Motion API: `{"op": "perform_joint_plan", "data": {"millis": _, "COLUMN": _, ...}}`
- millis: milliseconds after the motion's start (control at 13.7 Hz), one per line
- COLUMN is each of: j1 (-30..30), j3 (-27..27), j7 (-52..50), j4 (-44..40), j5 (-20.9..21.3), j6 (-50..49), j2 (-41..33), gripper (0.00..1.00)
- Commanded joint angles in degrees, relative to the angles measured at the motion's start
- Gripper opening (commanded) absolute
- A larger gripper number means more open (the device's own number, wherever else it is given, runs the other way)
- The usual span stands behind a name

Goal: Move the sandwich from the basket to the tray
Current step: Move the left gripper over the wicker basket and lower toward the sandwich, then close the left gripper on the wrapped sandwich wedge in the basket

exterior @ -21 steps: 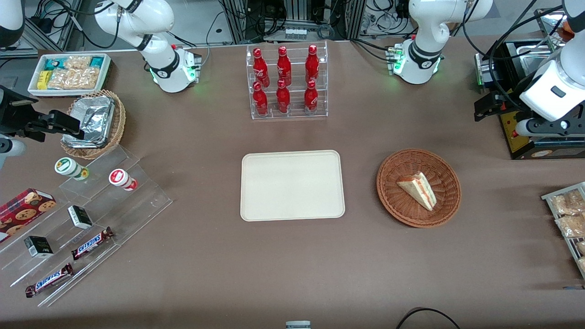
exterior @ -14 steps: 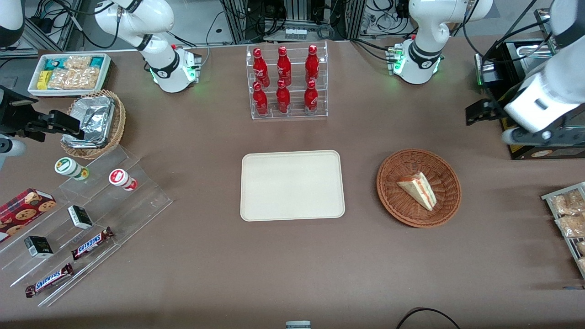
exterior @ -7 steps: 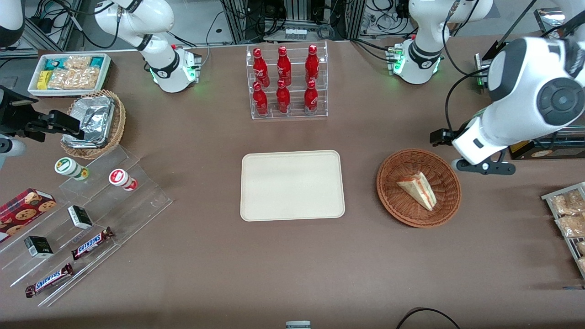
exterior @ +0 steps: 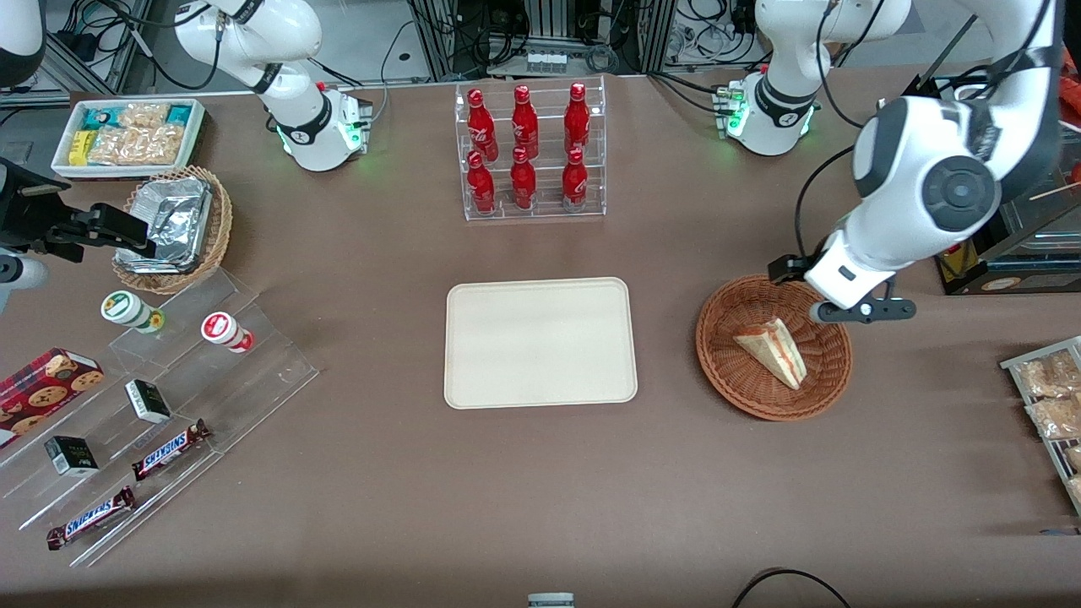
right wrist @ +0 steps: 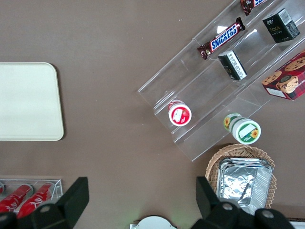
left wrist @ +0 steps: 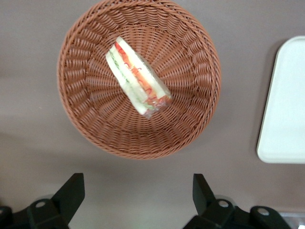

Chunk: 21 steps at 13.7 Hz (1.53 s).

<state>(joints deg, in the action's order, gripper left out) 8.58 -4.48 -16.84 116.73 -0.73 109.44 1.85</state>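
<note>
Reddish-brown woven basket [left wrist: 90, 119] — cream tray [exterior: 540, 342], seemingly orange-green-layered sandwich [left wrist: 138, 83].

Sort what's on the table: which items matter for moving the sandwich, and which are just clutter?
Job: sandwich in the wicker basket; cream tray; pincer, open, above the basket's rim.

Clutter: cola bottle rack; foil-tray basket; Snickers bars; cookie box.

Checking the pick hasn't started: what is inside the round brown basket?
Only the sandwich lies in the basket, on its side. The gripper hovers above, open, empty. The weave under the sandwich is hidden.
</note>
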Motion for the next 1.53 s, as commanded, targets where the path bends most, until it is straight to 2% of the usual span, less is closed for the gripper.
{"op": "perform_joint_plan", "data": {"millis": 0, "j1": 1.61, "j3": 0.26, "j7": -9.93, "j4": 7.53, "j5": 0.64, "j6": 7.77, "j2": -3.6, "gripper": 1.0}}
{"op": "perform_joint_plan", "data": {"millis": 365, "j1": 1.44, "j3": 0.35, "j7": -29.35, "j4": 9.75, "j5": 0.64, "j6": 15.88, "j2": -3.17, "gripper": 1.0}}
{"op": "perform_joint_plan", "data": {"millis": 730, "j1": 1.0, "j3": 0.62, "j7": -37.98, "j4": 9.75, "j5": 0.55, "j6": 19.66, "j2": 1.3, "gripper": 1.0}}
{"op": "perform_joint_plan", "data": {"millis": 1460, "j1": 0.82, "j3": 2.99, "j7": -38.17, "j4": 8.78, "j5": 0.64, "j6": 25.64, "j2": 9.3, "gripper": 1.0}}
